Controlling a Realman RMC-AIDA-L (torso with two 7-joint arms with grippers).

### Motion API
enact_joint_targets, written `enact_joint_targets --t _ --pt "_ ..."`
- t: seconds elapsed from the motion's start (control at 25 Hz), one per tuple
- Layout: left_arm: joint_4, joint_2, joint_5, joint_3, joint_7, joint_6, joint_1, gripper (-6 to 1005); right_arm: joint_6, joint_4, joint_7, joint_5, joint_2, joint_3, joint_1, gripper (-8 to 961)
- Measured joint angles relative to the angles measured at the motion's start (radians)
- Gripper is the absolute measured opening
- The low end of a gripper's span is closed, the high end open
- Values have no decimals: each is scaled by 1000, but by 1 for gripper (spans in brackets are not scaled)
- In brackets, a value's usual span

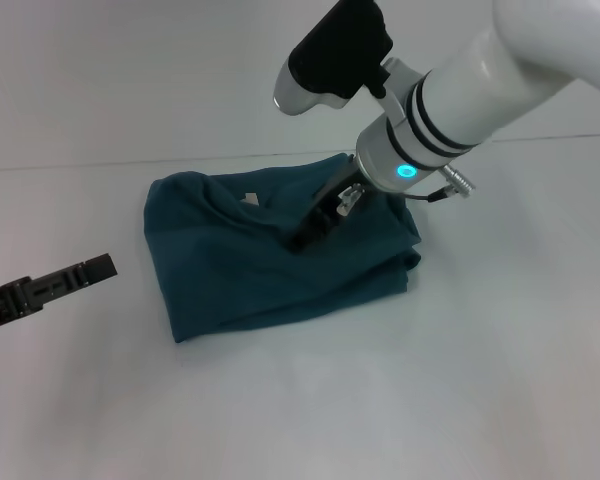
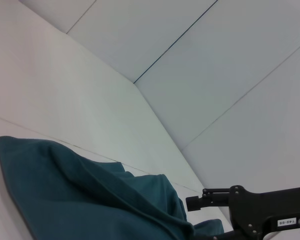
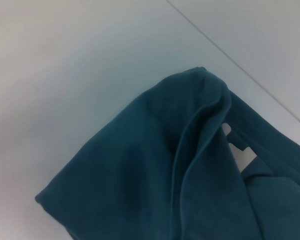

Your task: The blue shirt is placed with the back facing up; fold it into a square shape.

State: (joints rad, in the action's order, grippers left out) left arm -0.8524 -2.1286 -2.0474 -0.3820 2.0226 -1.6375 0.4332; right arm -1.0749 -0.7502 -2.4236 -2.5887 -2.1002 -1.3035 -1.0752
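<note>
Jaws first: on my right gripper they look nearly closed, tips down in the cloth at centre frame of the head view, and I judge they pinch a fold of the shirt, though the fingers are dark and seen end-on, so I hedge on that. My left gripper hangs at the left edge of the head view, well apart from the shirt, holding nothing; whether its jaws are open I cannot tell.

Going from largest down: the table shows in every view, white and bare around the cloth. The shirt lies in the middle of it, already gathered into a rough, thick rectangle with a rumpled ridge across the top. Smallest is a pale tag showing at the upper left of the bundle.

As I judge it, the folding is far along and I am on a late fold or a tidying pass. The next move calls for laying the held layer flat and square with the edges beneath, then letting go without dragging it.

My right wrist view shows the layered edges and the tag up close, which the head view only hints at. From the left wrist view the bundle's low side profile is plain, with the left gripper at lower right.
</note>
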Motion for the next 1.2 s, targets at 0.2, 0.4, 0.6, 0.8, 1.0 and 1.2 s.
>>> enact_joint_targets --t 0.2,0.4,0.6,0.8,1.0,1.2 --pt "9 1 1 -1 1 13 7 715 49 15 0 42 -2 -49 2 781" --pt "16 2 1 -4 1 28 14 714 69 22 0 70 -1 -81 0 780" --pt "24 4 1 -2 1 36 23 714 77 20 -9 76 -1 -92 1 779" --pt "26 5 1 -1 1 40 27 711 71 30 -9 75 -1 -93 -6 685" --pt "27 6 1 0 1 46 29 709 67 34 -10 75 -1 -95 -6 476" --pt "30 6 1 0 1 47 30 708 64 26 -17 76 0 -88 1 289"
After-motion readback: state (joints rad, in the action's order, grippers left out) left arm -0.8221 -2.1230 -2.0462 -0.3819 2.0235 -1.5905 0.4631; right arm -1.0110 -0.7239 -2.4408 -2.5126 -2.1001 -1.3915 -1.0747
